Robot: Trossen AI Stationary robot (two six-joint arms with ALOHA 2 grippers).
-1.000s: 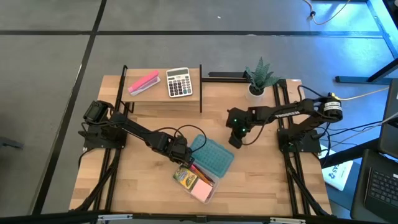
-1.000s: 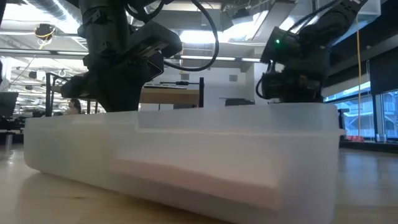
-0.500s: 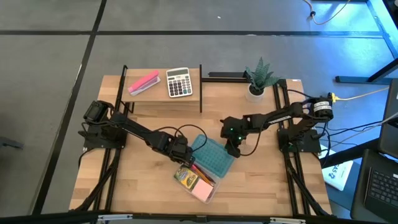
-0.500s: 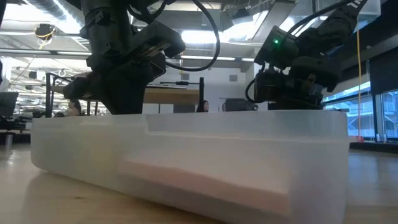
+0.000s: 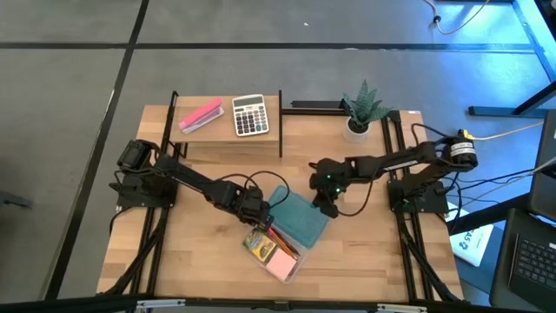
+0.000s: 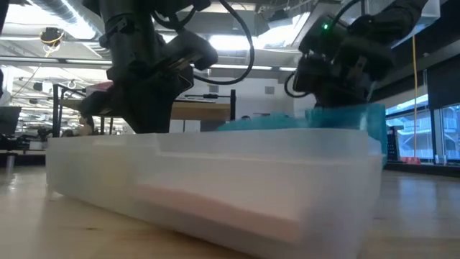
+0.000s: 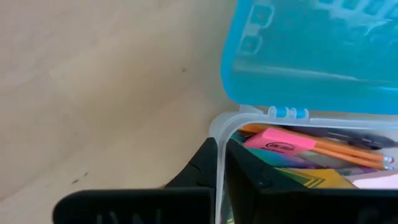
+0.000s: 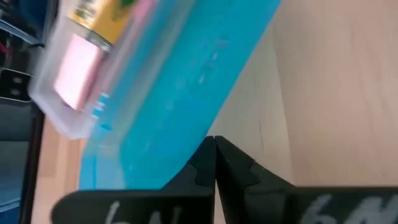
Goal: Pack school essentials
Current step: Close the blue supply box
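A clear plastic box (image 5: 280, 254) sits mid-table with a blue hinged lid (image 5: 300, 219) partly raised at a tilt beside it. Inside lie a yellow-green crayon box (image 5: 258, 247), a pink notepad (image 5: 283, 266), orange pencils (image 7: 339, 149) and a pink eraser (image 7: 280, 142). My left gripper (image 5: 258, 215) is shut on the box's wall at its far left end. My right gripper (image 5: 325, 209) is shut, its tips against the lid's right side. The scissors do not show. My left gripper pinches the box's clear wall (image 7: 218, 135) by the corner near the lid's hinge, one finger inside the box and one outside. The fingers come from above, slanting down. The box's bottom rests on the table. My right gripper's shut fingertips (image 8: 214, 144) push the blue lid's outer face near its free edge (image 8: 189, 146). They come from the table's right, slanting down. The lid stands tilted partly up on its hinge, out beyond the box.
A low wooden shelf at the back left carries a long pink block (image 5: 201, 116) and a grey-white calculator (image 5: 250, 115). A potted plant (image 5: 360, 109) stands at the back right. Bare wood lies along the table's near edge.
My right gripper has gone toward the table's left, up to the lid, and has rolled. The lid, lying open and flat on the table with its ribbed inside up, has swung partly up on its hinge and still leans away from the box. My left gripper keeps its hold.
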